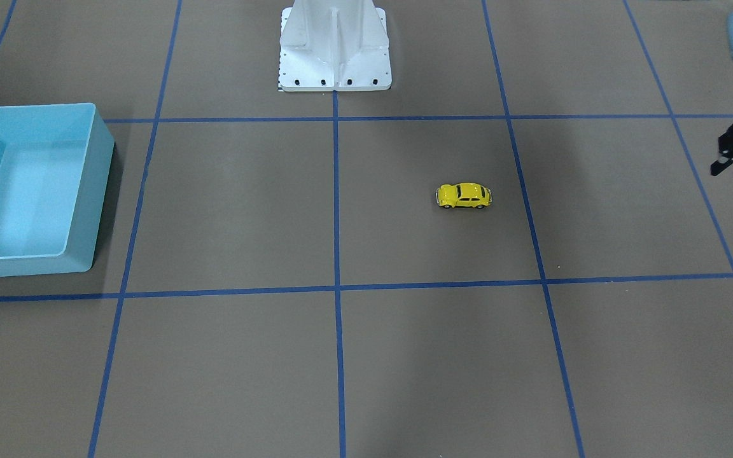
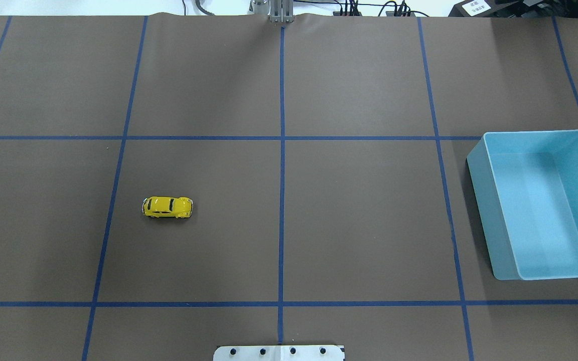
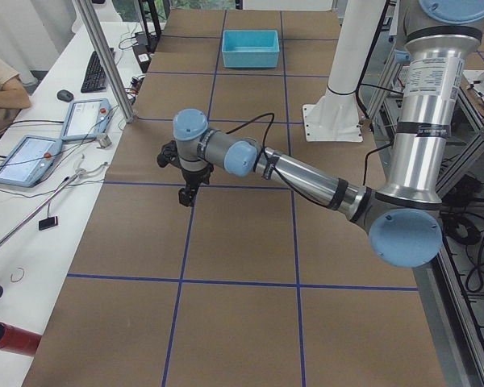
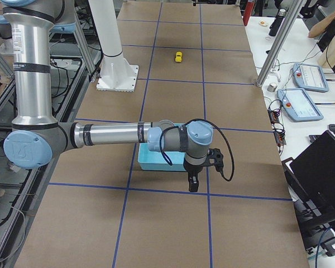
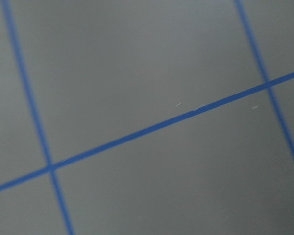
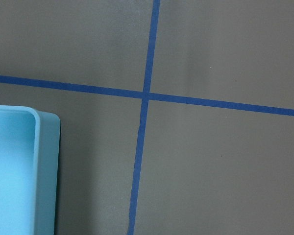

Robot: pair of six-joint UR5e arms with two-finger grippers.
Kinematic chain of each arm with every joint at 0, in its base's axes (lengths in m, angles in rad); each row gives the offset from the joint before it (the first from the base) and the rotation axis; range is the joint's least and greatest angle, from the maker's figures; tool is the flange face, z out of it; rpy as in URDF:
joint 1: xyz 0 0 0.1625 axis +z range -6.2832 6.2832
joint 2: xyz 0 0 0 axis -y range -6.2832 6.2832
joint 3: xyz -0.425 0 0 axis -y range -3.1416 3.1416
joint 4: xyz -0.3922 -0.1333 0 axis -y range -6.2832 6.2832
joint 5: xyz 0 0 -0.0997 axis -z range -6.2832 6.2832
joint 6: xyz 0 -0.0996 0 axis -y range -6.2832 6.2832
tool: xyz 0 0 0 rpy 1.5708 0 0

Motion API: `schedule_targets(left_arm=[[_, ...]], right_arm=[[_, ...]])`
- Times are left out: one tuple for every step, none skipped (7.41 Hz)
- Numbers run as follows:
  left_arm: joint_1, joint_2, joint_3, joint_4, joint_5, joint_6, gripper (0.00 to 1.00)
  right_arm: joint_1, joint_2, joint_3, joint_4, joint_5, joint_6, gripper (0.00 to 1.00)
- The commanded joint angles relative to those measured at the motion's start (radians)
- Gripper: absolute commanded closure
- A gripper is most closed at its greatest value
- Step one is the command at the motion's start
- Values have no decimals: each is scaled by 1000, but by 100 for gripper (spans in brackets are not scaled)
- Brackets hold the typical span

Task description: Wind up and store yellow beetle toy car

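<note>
I have two grippers to watch. The left gripper (image 3: pixel 185 197) hangs fingers-down over the left end of the desk (image 2: pixel 359 220). The front view cuts it off at the frame's edge, but its jaws stand open. Its wrist camera gives me only bare brown surface crossed by blue tape lines.

The right gripper (image 4: pixel 194 184) hangs fingers-down at the right end of the desk. It shows only from the side, but its jaws stand open. Its wrist camera catches one corner of the light blue bin (image 2: pixel 479 190) just beside a tape crossing.

Neither gripper touches anything I can see.

I count one yellow beetle toy car (image 2: pixel 167 207). It sits on its wheels in the middle row of the grid, on the left half of the desk, lengthwise across it, well apart from the left gripper.

I count one bin, open side up, at the right edge of the desk and well apart from the car.

One white mounting base (image 1: pixel 335 57) stands on the desk's centre line at the robot's side.
</note>
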Motion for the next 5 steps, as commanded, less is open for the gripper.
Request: schedule_targets(left_arm=[[150, -98, -52, 0, 13, -7, 0], [199, -108, -96, 5, 13, -7, 0], [287, -110, -166, 5, 28, -4, 0], [372, -117, -242, 5, 127, -5, 0], [505, -117, -318, 6, 216, -1, 0]], right_arm=[[1, -2, 5, 0, 1, 0, 0], [1, -2, 5, 0, 1, 0, 0], [1, -2, 5, -1, 1, 0, 0], [1, -2, 5, -1, 1, 0, 0], [1, -2, 5, 0, 1, 0, 0]])
